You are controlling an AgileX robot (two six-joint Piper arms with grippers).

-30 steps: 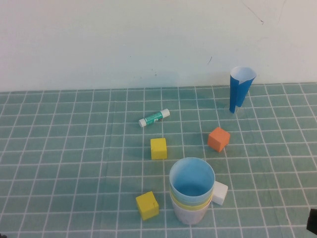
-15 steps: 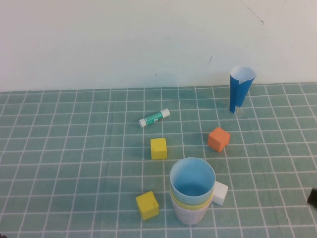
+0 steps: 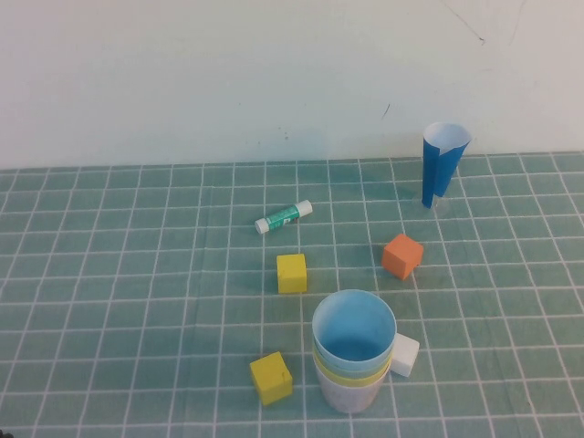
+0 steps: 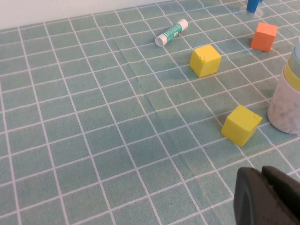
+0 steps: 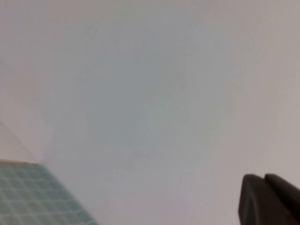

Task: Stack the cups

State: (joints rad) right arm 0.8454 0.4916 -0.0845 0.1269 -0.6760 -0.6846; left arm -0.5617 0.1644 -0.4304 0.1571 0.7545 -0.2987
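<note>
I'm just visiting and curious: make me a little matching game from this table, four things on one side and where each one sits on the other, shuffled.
Things:
1. glue stick
2. white cube
3. orange cube
4. dark-blue paper cone

Places:
A. touching the cup stack on its right
B. far right, by the wall
C. lying behind the farther yellow cube
D. between the cone and the cup stack

Pairs: 1-C, 2-A, 3-D, 4-B

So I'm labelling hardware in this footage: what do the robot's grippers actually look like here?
Little of them shows. The left gripper appears in its wrist view as two matte black, rounded fingers pressed together. The right gripper looks the same in its wrist view: plain black, blunt fingers against the pale wall. No cables, markings or arm links are visible, and neither arm appears in the high view.
</note>
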